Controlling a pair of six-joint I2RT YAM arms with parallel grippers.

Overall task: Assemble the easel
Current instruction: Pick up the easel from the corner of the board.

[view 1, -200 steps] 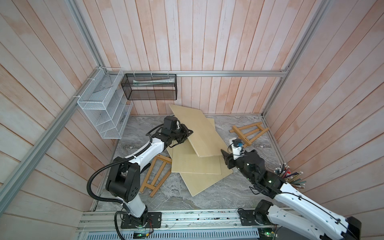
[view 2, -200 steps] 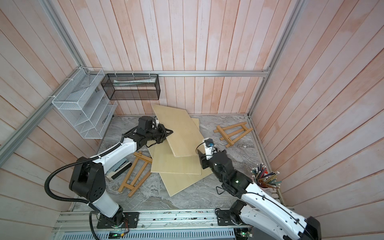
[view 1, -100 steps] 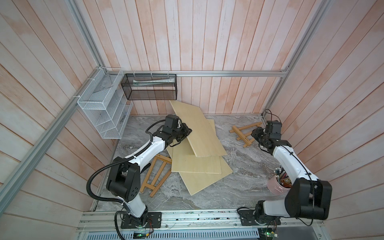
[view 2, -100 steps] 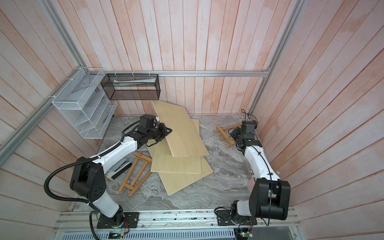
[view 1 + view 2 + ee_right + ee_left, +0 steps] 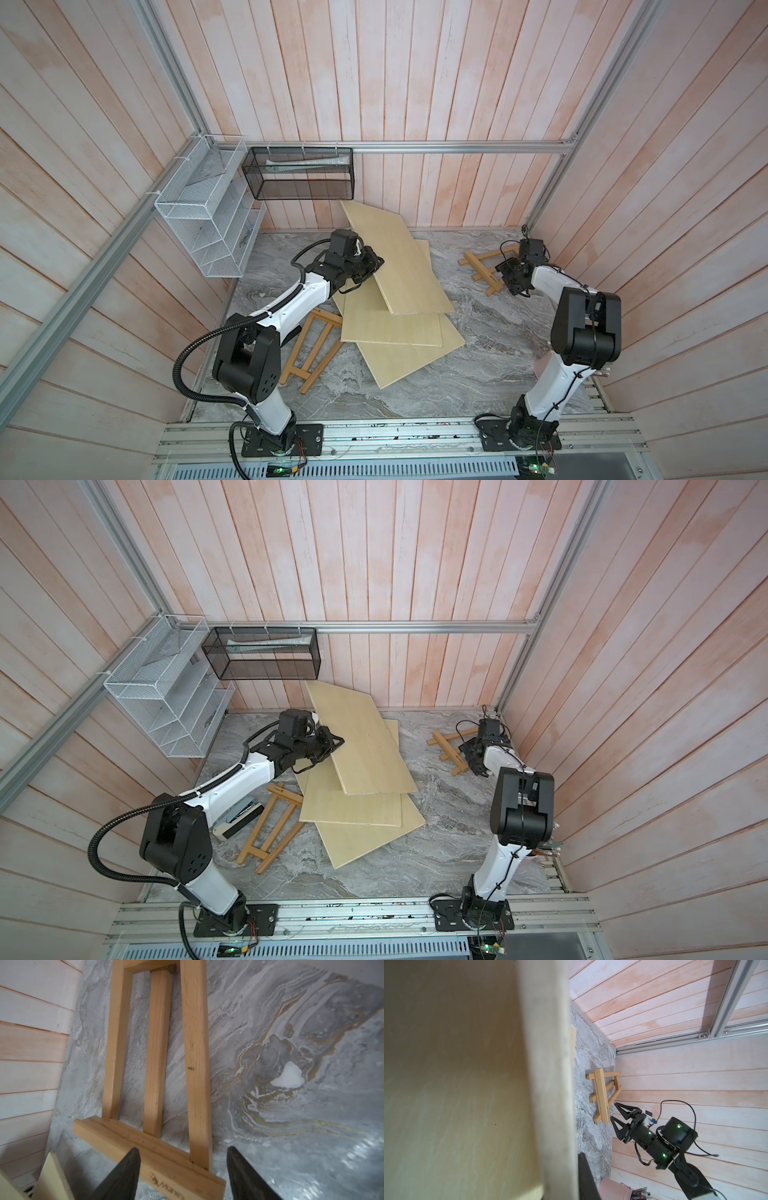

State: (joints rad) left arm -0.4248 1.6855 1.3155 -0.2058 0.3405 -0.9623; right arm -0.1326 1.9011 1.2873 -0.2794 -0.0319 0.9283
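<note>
Jaws of the right gripper stand open over the ledge of the small wooden easel lying flat at the far right of the surface, while the left gripper pinches a tilted plywood board; grasping looks pending, calling for lowering and closing.

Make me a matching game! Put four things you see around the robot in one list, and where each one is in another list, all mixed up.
Things:
1. black mesh basket
2. white wire rack
3. top board
4. easel in front of the open right gripper

Places:
A. lying flat on the table
B. hanging on the back wall
C. held tilted in the shut left gripper
D. hanging on a side wall

Pairs: 1-B, 2-D, 3-C, 4-A
</note>
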